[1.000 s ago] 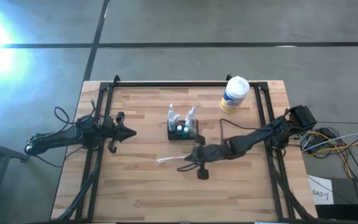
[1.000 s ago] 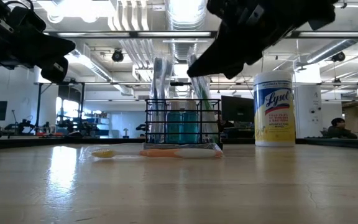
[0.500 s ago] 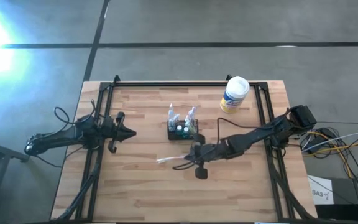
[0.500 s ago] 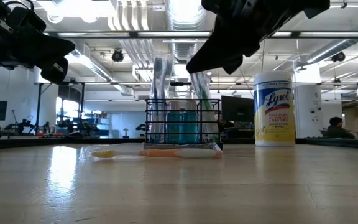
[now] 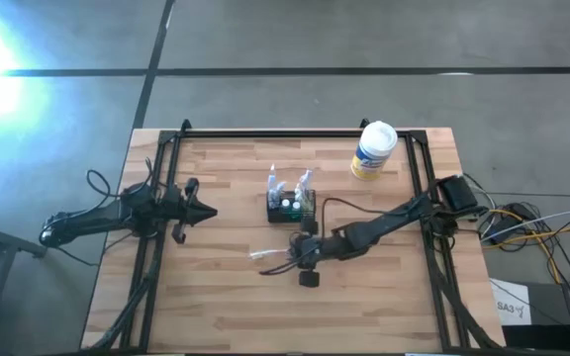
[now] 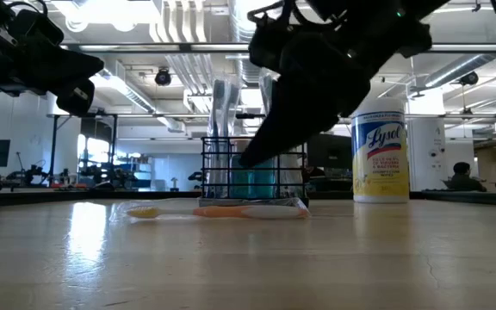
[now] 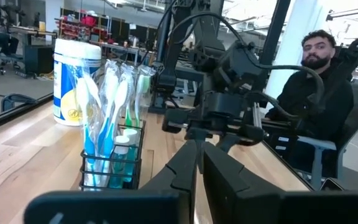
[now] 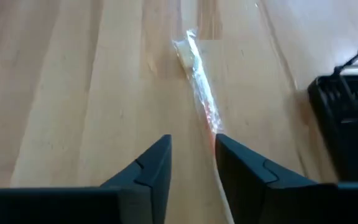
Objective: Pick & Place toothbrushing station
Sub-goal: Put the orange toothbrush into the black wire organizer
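Right gripper (image 8: 191, 163) jaws part-open, empty, low over wrapped toothbrush (image 8: 197, 93) beside wire-mesh caddy (image 5: 291, 207); left gripper (image 5: 204, 211) shut, empty, at table's left.

The only wording I can read is "Lysol" on the label of the white-and-yellow wipes tub (image 6: 381, 151), seen across the table in the low view. The smaller lines under that brand name are too fine for me to make out. A white tag (image 5: 508, 310) beside the table in the high view carries marks I cannot read.
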